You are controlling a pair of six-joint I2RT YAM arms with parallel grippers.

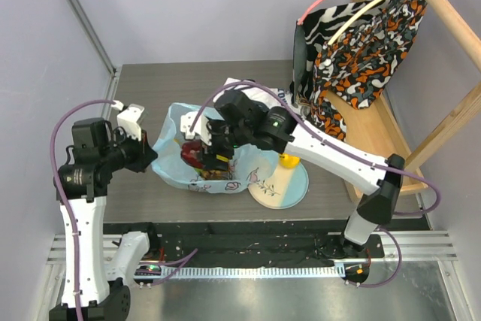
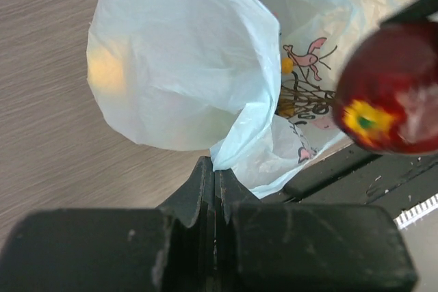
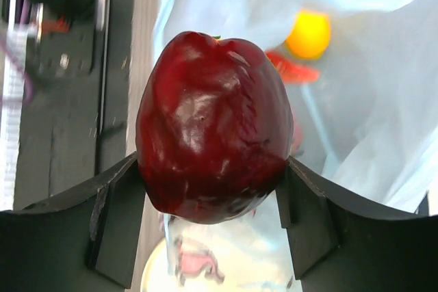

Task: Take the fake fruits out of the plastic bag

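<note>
The left gripper (image 2: 213, 172) is pressed together on a fold of the plastic bag (image 2: 185, 66) at the bag's left rim, apparently to hold the thin film up and the mouth agape so the other arm can work inside. The right gripper (image 3: 213, 169) pinches the red apple (image 3: 212, 121) squarely, one finger on each flank, just above the bag's open mouth, a grip that suits carrying it clear. Deeper inside the bag, beyond the apple and apart from the fingers, lie a yellow-orange fruit (image 3: 309, 32) and a red piece (image 3: 291, 70), while a yellow object (image 1: 287, 160) sits outside the bag to its right on a plate (image 1: 297, 189).
</note>
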